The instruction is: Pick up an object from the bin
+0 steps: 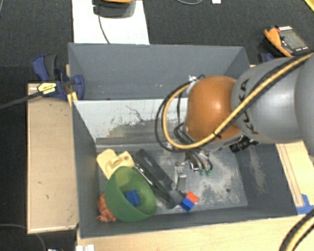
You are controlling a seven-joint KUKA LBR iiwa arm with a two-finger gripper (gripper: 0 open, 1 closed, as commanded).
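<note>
Camera view of the grey metal bin [145, 71], read from its left wall to its right wall

Near left corner: an orange fuzzy thing [103, 209] lies against the left wall, partly covered by a green bowl [120, 193] whose opening is turned up and to the right. A blue block [133, 198] rests inside the bowl. Just behind the bowl, touching its rim, lies a cream plastic piece [114, 162], also close to the left wall.

Left of centre: a long black thing [156, 175] lies slantwise on the floor [226, 184], running from the middle toward the near wall, its left side against the bowl.

Centre, by the near wall: a small blue-and-orange block [188, 201] sits just right of the black thing's near end, apart from the bowl.

Centre: the hand [183, 176] hangs low over the middle of the floor, just right of the black thing and just behind the blue-and-orange block, the two things nearest to it. Whether it touches either cannot be told, nor whether it is open or closed. No thing can be made out in its grip.

Above the hand: a rounded orange cover [210, 113] on the wrist, with black and yellow cables [167, 132] looped round its left side.

Right: the grey arm [280, 108] crosses the right wall into the bin, above scuffed grey floor
</note>
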